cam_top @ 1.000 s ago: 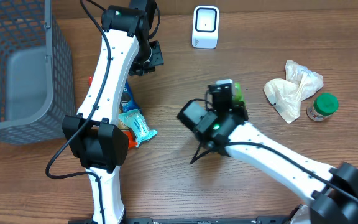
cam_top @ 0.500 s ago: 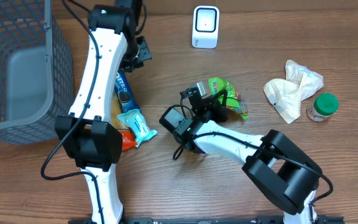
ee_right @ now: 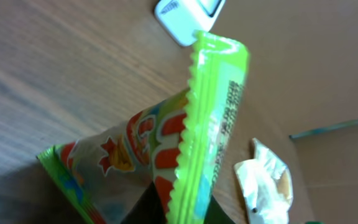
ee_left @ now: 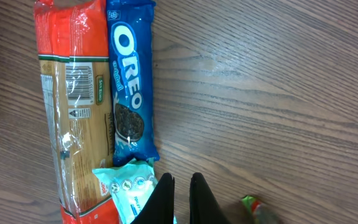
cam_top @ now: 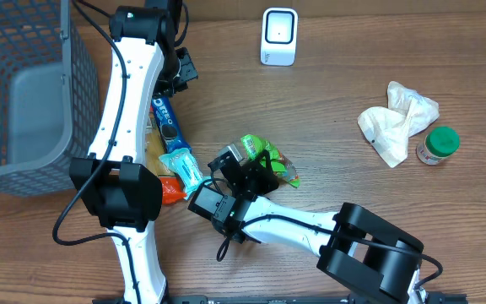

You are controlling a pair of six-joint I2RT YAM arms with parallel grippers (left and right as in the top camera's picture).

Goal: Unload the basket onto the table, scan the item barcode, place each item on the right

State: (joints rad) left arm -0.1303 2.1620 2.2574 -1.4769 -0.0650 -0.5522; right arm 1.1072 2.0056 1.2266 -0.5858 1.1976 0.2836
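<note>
Overhead: a brown wood-grain table (cam_top: 353,76) fills the view. A grey mesh basket (cam_top: 24,93) sits at its left edge, and a small white box-shaped barcode scanner (cam_top: 278,35) stands at the far middle. On the right, a crumpled white plastic bag (cam_top: 397,121) lies touching a small jar with a green lid (cam_top: 438,144). The green snack packet (cam_top: 267,157) is near the table's middle, well apart from the scanner, at the tip of the right gripper (cam_top: 256,169). The left gripper (cam_top: 180,74) hangs above the far end of a blue Oreo biscuit pack (cam_top: 166,119). That pack lies beside a long clear-and-orange pasta pack (cam_top: 152,145) and a pale blue wrapped snack (cam_top: 184,169).

Left wrist: the gripper's two dark fingers (ee_left: 165,199) stand close together with nothing between them. Beneath them are bare wood and the pale blue snack's corner. The Oreo and pasta packs lie side by side, touching.

Right wrist: the green packet stands upright and fills the view, its crimped seam running down between the dark fingers (ee_right: 143,208), which pinch its lower end. Behind it lie the wood, the scanner and the white bag. A plain brown surface shows beyond; whether it is wall or floor I cannot tell.
</note>
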